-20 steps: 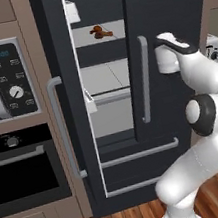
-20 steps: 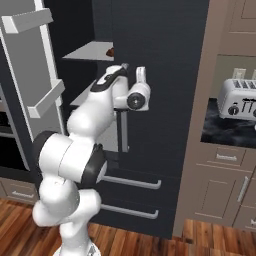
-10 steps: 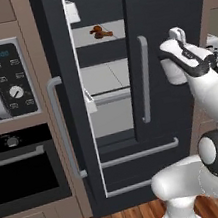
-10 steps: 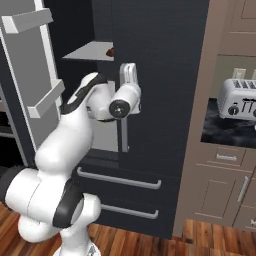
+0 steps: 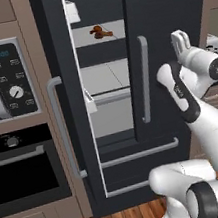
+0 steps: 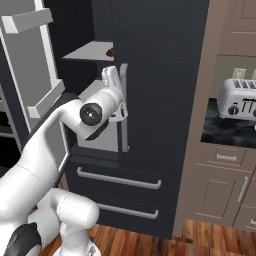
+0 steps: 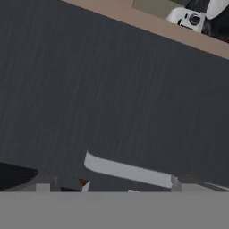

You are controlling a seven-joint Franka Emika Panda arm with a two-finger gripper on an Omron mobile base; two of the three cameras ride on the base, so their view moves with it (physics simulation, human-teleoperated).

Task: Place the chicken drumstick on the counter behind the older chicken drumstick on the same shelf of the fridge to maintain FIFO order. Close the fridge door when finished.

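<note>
claw (image 5: 180,42) was spread wide and held nothing, up by the fridge (image 5: 164,10) door. drumstick (image 5: 100,31) lay on the shelf (image 5: 88,39) inside. toaster (image 6: 240,98) sat on the bench (image 6: 225,131).

microwave display (image 5: 3,53): blue digits, 1200
microwave buttons (image 5: 5,81): marks illegible
other lettering: small letters on the robot's arm
</note>
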